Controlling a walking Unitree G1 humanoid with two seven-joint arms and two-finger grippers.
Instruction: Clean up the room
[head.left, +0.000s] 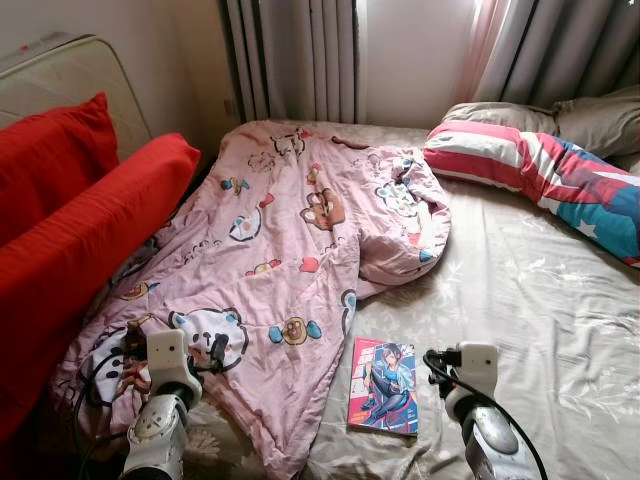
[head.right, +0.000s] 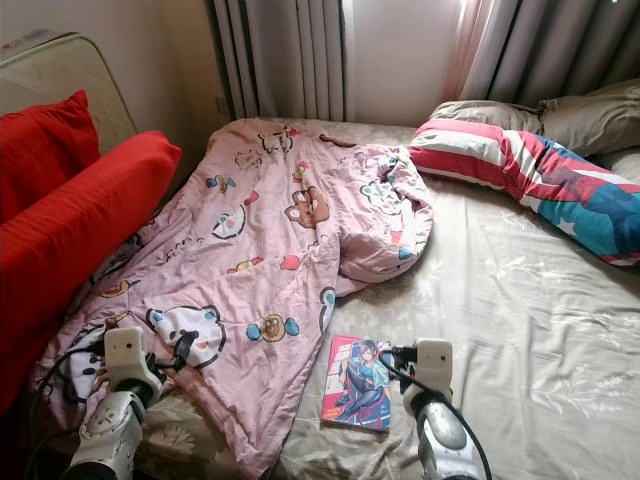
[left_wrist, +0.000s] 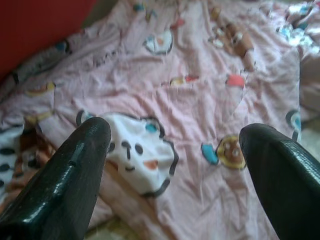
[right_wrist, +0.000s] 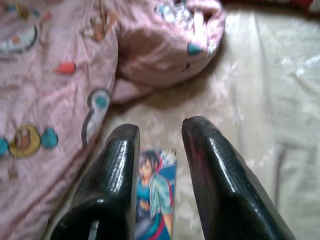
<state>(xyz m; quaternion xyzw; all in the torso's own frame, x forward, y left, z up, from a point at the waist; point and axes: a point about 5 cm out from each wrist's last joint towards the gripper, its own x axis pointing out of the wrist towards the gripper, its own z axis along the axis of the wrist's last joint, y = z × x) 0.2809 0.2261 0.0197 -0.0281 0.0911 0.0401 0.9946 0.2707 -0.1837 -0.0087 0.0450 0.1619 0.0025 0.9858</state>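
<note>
A pink cartoon-print blanket (head.left: 290, 240) lies crumpled over the left half of the bed, its far corner folded over. A comic book (head.left: 383, 385) with a blue-haired figure on the cover lies on the beige sheet (head.left: 520, 300), just right of the blanket's near edge. My left gripper (left_wrist: 175, 135) hovers over the blanket's near part with its fingers wide open and nothing between them. My right gripper (right_wrist: 160, 127) hangs well above the book (right_wrist: 152, 195), a little to its right in the head views, fingers a narrow gap apart and holding nothing.
Two red cushions (head.left: 80, 230) lean along the bed's left side. A red, white and blue striped pillow (head.left: 540, 170) and grey-beige pillows (head.left: 590, 120) lie at the far right. Grey curtains (head.left: 300, 60) hang behind the bed, and a mattress (head.left: 60, 70) stands against the left wall.
</note>
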